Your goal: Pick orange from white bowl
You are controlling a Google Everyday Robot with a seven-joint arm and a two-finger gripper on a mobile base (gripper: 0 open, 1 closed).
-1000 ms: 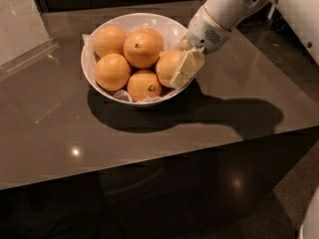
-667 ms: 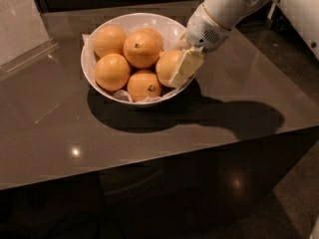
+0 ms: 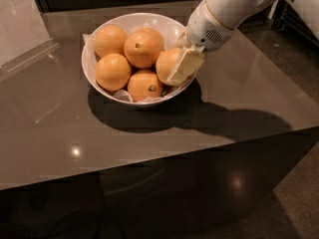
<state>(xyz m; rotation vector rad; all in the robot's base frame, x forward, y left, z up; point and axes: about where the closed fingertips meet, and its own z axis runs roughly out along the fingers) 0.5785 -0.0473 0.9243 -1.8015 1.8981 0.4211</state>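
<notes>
The robot's white arm [image 3: 234, 4] reaches in from the upper right, and its gripper [image 3: 175, 69] is down at the right side of the white bowl [image 3: 130, 15]. The fingers [image 3: 185, 64] are pale and cream-coloured. One lies flat against the near right face of the orange [image 3: 166, 63], with its tip down by the bowl's rim. The other is out of sight behind the fruit, and from here the pair looks closed on the orange.

That orange sits inside the bowl, against the right wall. It is round and smooth, a slightly paler yellow-orange than its neighbours, and no stem dot shows on the part I can see.

Four more fruits share the bowl. A plain one [image 3: 109, 40] is at the back left and another plain one [image 3: 113, 71] at the front left. One with a dark stem dot [image 3: 143, 48] is in the middle, touching the gripped orange. A second dotted one [image 3: 144, 85] is at the front.

Crinkled white paper [image 3: 122, 94] peeks over the rim at the front and left. The bowl stands on a glossy grey-brown bench [image 3: 60, 128] and throws a dark shadow to the front. A clear plastic stand [image 3: 22, 29] is at the bench's far left corner, well apart from the bowl.
</notes>
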